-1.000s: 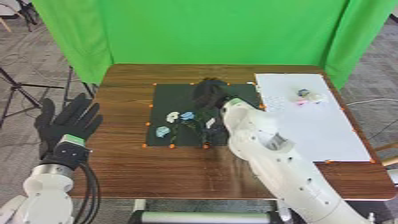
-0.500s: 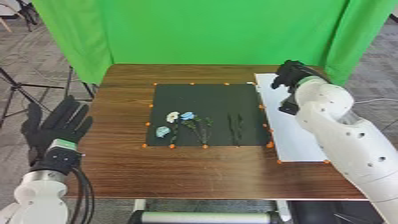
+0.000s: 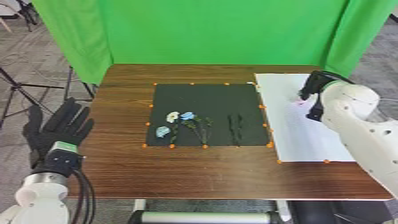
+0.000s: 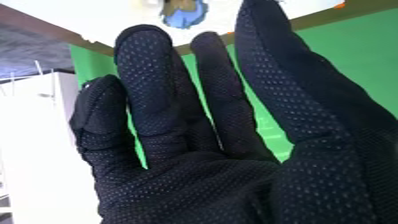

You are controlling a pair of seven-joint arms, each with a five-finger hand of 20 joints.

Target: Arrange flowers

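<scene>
In the head view my right hand (image 3: 322, 83) is above the white sheet (image 3: 311, 140), near its far right part, beside a small pink piece (image 3: 301, 102). My right hand (image 4: 191, 185) appears in the right wrist view with fingers extended and holding nothing; beyond its fingertips a blue flower (image 4: 185, 16) with a tan part lies on the white surface. A black mat (image 3: 204, 97) bears a white flower (image 3: 172, 117), a blue flower (image 3: 187, 115), a pale blue flower (image 3: 163, 131) and dark green stems (image 3: 235, 131). My left hand (image 3: 59, 131) is open beyond the table's left edge.
Orange markers (image 3: 172, 146) line the mat and the sheet on the brown table (image 3: 204, 172). A green curtain (image 3: 213, 35) hangs behind the far edge. A tripod (image 3: 16, 85) stands at the left.
My right hand has moved from the mat to the right, over the white sheet, uncovering the stems. My left hand has shifted slightly left and nearer.
</scene>
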